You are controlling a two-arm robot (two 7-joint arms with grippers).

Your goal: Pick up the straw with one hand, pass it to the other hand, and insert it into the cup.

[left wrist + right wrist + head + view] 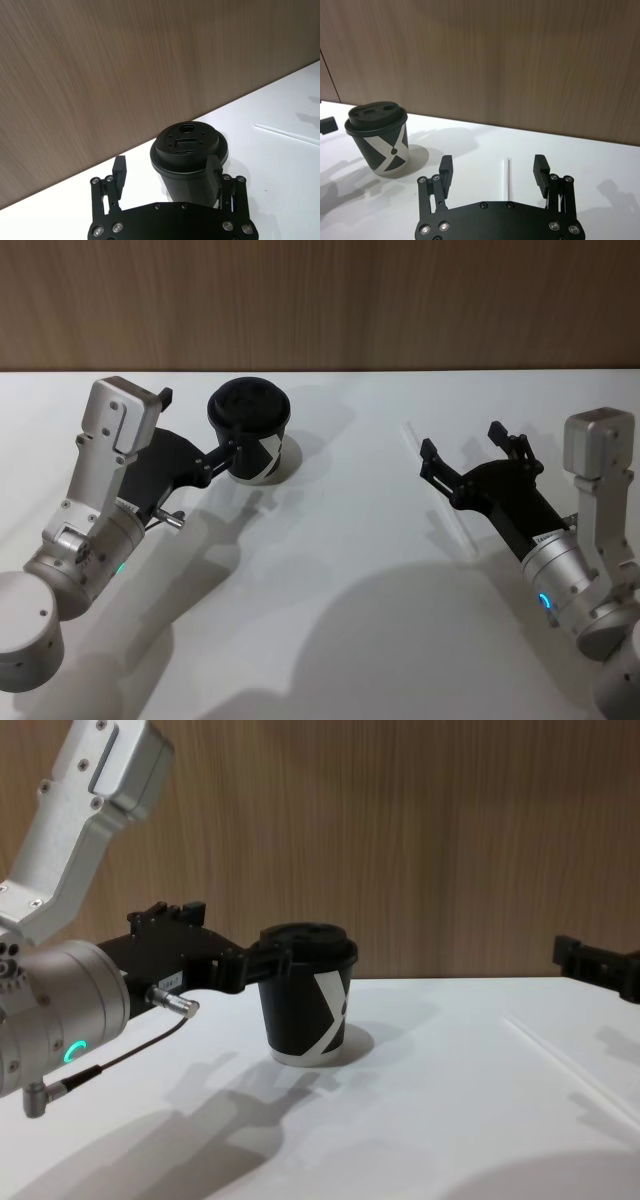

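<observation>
The black lidded cup point(250, 425) with a white angular mark stands on the white table, also seen in the chest view point(305, 1000). My left gripper point(200, 424) is open at lid height, one fingertip close against the cup's side point(187, 150); I cannot tell if it touches. The thin white straw point(508, 175) lies flat on the table to the right, also visible from the left wrist point(287, 132). My right gripper point(462, 440) hovers open above it, and the straw runs between its two fingers point(493, 162), nearer one of them. Neither gripper holds anything.
A wooden wall point(320, 300) runs along the table's far edge. A thin black cable with a silver plug point(175, 1003) hangs from the left wrist. Bare white table point(350, 590) stretches between the two arms and toward the front.
</observation>
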